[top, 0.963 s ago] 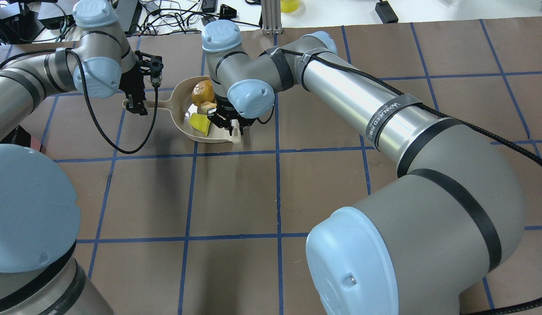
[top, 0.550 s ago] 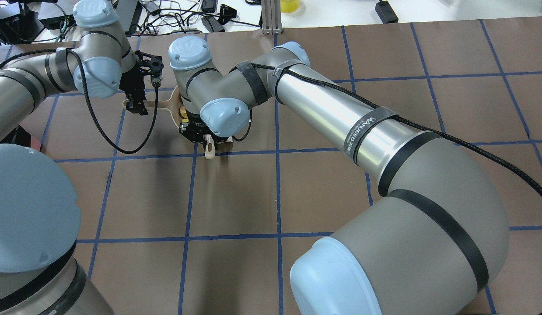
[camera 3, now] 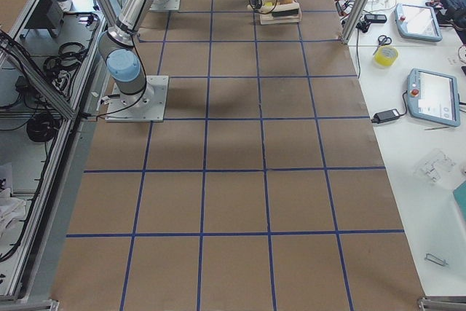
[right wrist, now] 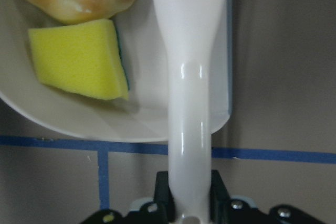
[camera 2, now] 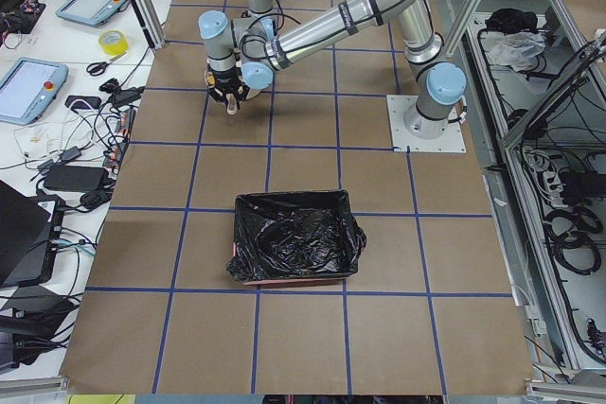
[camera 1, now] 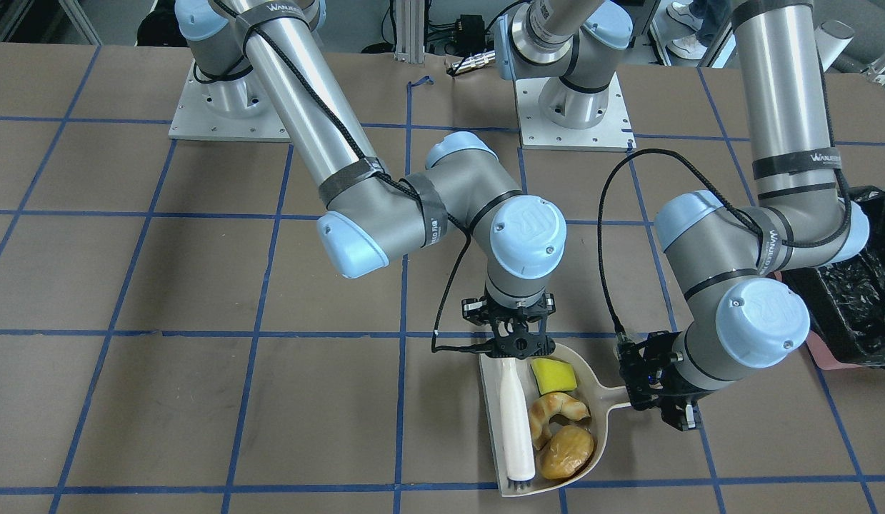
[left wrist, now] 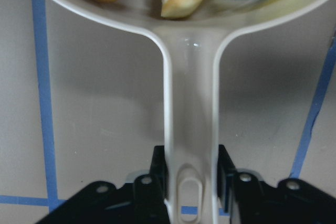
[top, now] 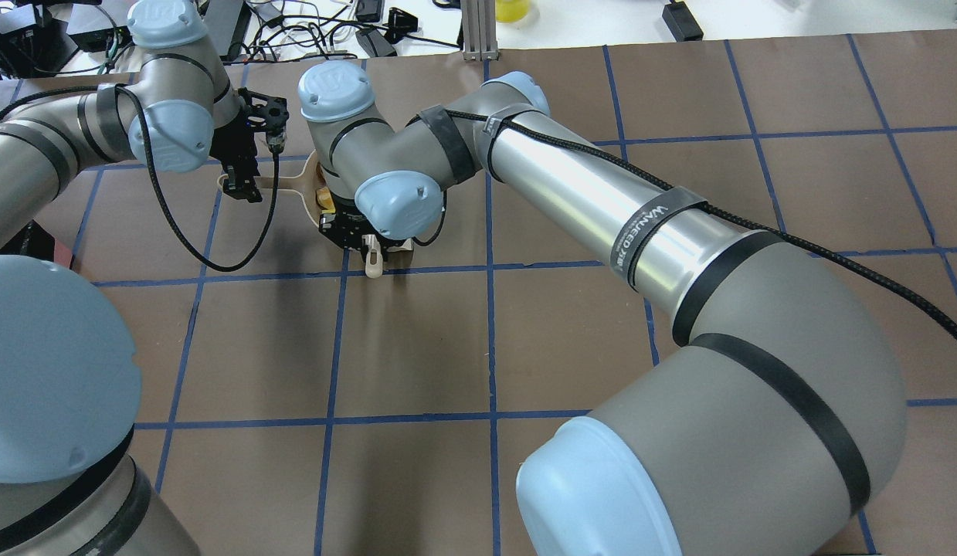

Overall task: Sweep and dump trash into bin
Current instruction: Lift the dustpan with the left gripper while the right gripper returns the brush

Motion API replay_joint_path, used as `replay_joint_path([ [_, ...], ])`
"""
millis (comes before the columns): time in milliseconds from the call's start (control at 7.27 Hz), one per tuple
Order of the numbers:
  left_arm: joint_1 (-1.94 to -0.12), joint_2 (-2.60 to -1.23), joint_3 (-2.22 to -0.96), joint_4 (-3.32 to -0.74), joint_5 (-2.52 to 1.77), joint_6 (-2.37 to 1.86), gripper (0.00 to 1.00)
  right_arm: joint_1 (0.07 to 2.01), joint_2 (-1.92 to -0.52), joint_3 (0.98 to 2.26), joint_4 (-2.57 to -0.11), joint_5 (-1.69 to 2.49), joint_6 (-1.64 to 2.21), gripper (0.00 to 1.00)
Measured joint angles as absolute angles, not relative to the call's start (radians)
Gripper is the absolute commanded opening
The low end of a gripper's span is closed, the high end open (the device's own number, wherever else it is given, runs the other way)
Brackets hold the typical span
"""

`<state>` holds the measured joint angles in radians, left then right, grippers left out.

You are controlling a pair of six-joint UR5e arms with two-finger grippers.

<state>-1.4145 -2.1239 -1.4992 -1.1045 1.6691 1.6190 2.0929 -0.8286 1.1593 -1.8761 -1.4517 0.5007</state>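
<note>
The beige dustpan [camera 1: 599,400] is held above the table and holds the trash: the yellow-green wedge [camera 1: 553,376], the tan croissant [camera 1: 556,412] and the golden-brown lump [camera 1: 567,452]. My left gripper [camera 1: 653,389] is shut on the dustpan's handle [left wrist: 191,129]. My right gripper [camera 1: 517,346] is shut on a white brush [camera 1: 517,421], which lies along the pan's open edge beside the trash. In the right wrist view the brush handle [right wrist: 191,103] runs past the wedge [right wrist: 79,59]. The bin [camera 2: 295,238], lined with a black bag, stands apart on my left side [camera 1: 853,300].
The table is brown with blue tape lines. In the overhead view my right arm [top: 385,193] covers most of the dustpan. Cables and devices lie beyond the table's far edge [top: 324,31]. The arm bases [camera 1: 571,107] are bolted at the table's near side.
My right arm has swung to the left in the overhead view with the brush and now covers the dustpan and the trash. My left arm has not moved.
</note>
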Motion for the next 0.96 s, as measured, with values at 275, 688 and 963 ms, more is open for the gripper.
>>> replay_joint_path([
  [275, -1.413, -2.123, -1.500, -1.104, 1.657, 1.623, 0.05, 1.996, -0.879, 1.167, -1.792, -1.452, 0.464, 0.00],
  [688, -1.390, -2.111, -1.498, -1.108, 1.632, 1.663, 0.05, 1.780, -0.926, 1.246, -1.739, -1.461, 0.395, 0.00],
  [963, -1.332, -2.092, -1.497, -1.142, 1.556, 1.746, 0.05, 1.652, -0.966, 1.331, -1.738, -1.511, 0.339, 0.00],
])
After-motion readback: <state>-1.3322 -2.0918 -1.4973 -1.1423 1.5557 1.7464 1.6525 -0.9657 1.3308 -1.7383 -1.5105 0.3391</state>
